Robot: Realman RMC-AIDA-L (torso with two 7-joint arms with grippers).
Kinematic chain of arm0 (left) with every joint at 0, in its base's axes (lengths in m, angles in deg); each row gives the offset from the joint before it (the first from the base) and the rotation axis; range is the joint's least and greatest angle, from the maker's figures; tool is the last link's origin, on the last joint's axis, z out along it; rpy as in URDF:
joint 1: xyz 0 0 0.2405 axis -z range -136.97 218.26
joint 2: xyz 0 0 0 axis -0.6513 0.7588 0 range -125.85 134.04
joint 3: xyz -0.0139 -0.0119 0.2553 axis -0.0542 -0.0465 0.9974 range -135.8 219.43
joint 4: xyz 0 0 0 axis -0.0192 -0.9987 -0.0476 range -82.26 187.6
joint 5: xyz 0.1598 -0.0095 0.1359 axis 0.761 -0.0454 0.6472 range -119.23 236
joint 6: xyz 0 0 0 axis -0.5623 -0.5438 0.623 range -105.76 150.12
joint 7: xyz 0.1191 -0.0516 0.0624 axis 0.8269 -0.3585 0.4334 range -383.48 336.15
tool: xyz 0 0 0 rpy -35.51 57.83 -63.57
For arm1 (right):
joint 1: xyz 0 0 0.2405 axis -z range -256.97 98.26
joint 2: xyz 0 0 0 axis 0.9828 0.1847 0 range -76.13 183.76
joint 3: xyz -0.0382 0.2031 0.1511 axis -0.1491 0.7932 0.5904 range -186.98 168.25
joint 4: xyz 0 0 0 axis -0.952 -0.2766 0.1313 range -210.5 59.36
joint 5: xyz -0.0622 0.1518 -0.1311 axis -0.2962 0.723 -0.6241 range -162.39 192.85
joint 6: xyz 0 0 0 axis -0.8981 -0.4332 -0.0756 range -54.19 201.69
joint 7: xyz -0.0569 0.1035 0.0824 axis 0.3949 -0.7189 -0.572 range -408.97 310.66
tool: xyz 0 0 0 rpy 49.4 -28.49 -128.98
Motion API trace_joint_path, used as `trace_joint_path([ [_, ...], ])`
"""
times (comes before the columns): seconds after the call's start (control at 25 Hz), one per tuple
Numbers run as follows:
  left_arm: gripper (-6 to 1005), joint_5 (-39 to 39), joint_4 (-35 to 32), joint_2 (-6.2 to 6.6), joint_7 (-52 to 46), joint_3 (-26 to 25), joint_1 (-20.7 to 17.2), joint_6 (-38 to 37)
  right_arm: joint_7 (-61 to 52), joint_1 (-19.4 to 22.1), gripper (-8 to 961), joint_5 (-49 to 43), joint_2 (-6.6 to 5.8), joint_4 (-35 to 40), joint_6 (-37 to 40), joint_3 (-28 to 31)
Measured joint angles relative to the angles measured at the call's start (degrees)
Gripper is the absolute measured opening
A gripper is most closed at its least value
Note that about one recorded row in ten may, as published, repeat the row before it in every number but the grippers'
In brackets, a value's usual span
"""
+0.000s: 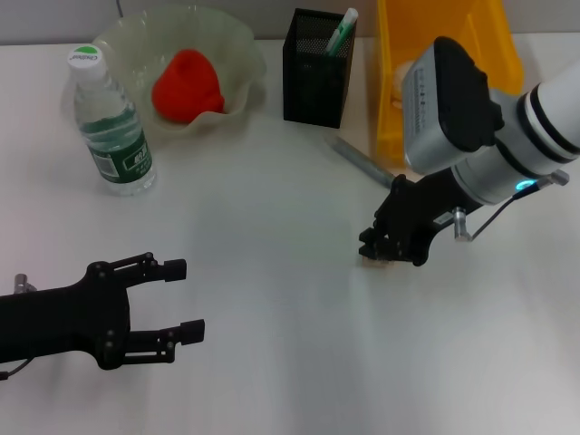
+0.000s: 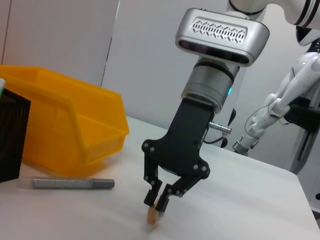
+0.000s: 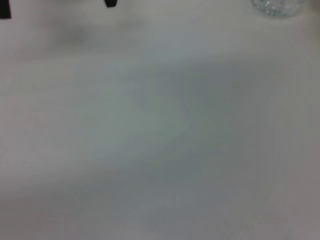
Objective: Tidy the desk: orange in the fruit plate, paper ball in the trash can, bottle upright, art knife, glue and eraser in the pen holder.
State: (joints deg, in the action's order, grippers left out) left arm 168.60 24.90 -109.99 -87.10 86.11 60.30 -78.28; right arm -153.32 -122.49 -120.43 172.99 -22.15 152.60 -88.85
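My right gripper is down at the table, right of centre, shut on the small tan eraser. In the left wrist view the eraser sticks out below the fingertips and touches or nearly touches the table. The grey art knife lies on the table by the yellow trash can. The orange lies in the pale-green fruit plate. The bottle stands upright. The black mesh pen holder holds a green-and-white stick. My left gripper is open and empty at the near left.
A whitish lump shows inside the trash can, partly hidden by my right arm. The right wrist view shows only bare white table, the bottle's base and my left gripper's fingertips. The art knife lies in front of the bin.
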Motion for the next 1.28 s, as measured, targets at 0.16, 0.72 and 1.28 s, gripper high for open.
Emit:
trace_joint_path([
  [0.16, 860, 0.0, 0.1, 0.00, 0.0, 0.0, -0.1, 0.0, -1.1, 0.3, 100, 0.6, 0.06, 2.1, 0.4, 2.5],
  [0.72, 861, 0.0, 0.2, -0.41, 0.1, 0.3, 0.2, -0.1, -0.1, 1.7, 92, 25.8, 0.19, 4.9, -19.7, 14.6],
  [1.28, 861, -0.3, 0.1, -0.80, -0.9, 0.0, 0.7, -0.9, 1.3, -2.7, 91, 37.5, 0.44, -6.8, -54.8, -6.3],
])
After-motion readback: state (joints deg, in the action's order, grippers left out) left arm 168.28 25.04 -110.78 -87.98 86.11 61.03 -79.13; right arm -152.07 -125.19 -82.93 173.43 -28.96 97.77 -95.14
